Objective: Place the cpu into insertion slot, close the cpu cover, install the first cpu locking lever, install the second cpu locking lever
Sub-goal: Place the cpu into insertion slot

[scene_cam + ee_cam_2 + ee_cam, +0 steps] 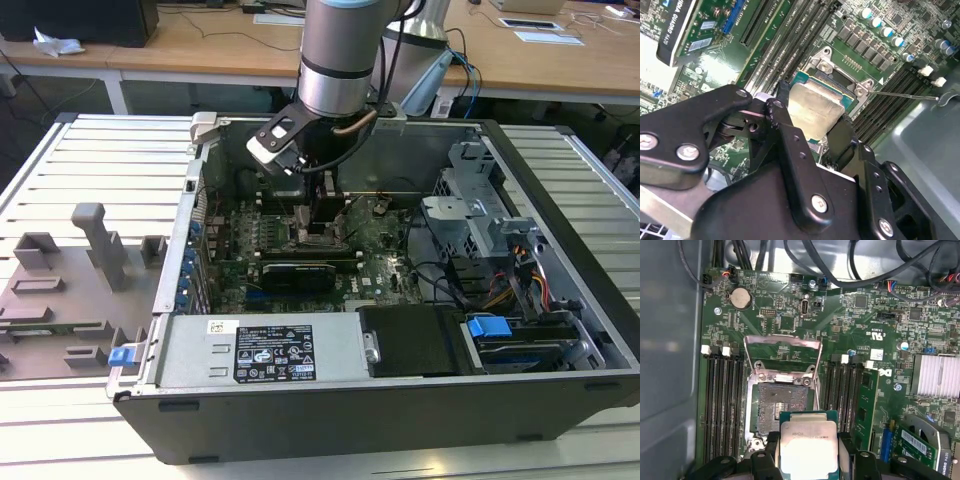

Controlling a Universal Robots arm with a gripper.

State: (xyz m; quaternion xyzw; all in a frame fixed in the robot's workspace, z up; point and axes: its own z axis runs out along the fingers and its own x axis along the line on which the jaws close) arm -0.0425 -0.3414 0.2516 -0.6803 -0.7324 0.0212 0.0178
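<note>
My gripper (809,461) is shut on the cpu (807,444), a silver-faced square chip held by its two opposite edges between black fingers (771,460). The chip hangs just off the edge of the insertion slot (782,402), whose dark contact field lies bare on the green board. The cpu cover (782,342), a thin silver frame, stands flipped open on the far side of the slot. The second wrist view has the cpu (815,106) over the slot's metal rim (826,64), with a thin wire lever (900,94) sticking out sideways. From outside, the gripper (320,218) reaches down into the case.
Black memory slots (722,400) flank the socket on both sides. A graphics card (298,275), a ribbed heat sink (937,376) and loose cables (790,260) lie around it. The case wall (667,340) stands close. A grey parts fixture (70,290) sits at the exterior view's left.
</note>
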